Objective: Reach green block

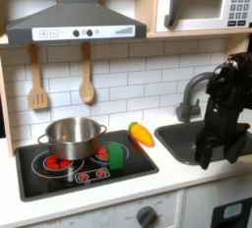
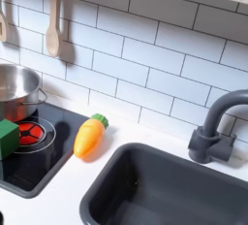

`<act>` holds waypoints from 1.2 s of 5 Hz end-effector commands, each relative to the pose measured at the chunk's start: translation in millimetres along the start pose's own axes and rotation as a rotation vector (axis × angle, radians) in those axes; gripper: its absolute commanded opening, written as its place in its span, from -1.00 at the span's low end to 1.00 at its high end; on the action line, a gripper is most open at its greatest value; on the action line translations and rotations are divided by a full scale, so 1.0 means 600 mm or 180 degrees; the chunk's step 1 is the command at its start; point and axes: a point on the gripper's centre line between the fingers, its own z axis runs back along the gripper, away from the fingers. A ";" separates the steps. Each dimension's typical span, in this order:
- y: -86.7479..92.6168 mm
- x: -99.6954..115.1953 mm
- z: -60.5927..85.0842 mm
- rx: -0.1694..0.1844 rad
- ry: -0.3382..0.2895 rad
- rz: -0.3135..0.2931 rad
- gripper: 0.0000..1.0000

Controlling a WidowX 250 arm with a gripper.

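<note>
In the first exterior view the green block (image 1: 116, 155) stands upright on the black stovetop (image 1: 59, 173), near its front right corner. It is just right of the steel pot (image 1: 71, 137) and about as tall as it. In the second exterior view the green block (image 2: 7, 138) is cut off by the left edge, beside a red burner. My black gripper (image 1: 220, 153) hangs over the sink at the first exterior view's right, well to the right of the block. Its two fingers point down with a gap between them and hold nothing.
An orange carrot toy (image 1: 142, 134) (image 2: 89, 137) lies on the counter between stove and sink (image 1: 202, 143) (image 2: 165, 185). A grey faucet (image 1: 192, 92) (image 2: 215, 132) stands behind the sink. Wooden utensils (image 1: 87, 85) hang on the tiled wall, with a hood and microwave above.
</note>
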 end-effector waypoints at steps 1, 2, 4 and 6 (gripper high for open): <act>0.027 0.024 -0.003 0.0041 -0.0043 0.0049 1.00; 0.036 0.042 -0.002 0.0070 -0.0073 0.0063 1.00; 0.061 0.070 -0.009 0.0078 -0.0112 0.0164 1.00; 0.086 0.100 -0.015 0.0068 -0.0143 0.0147 1.00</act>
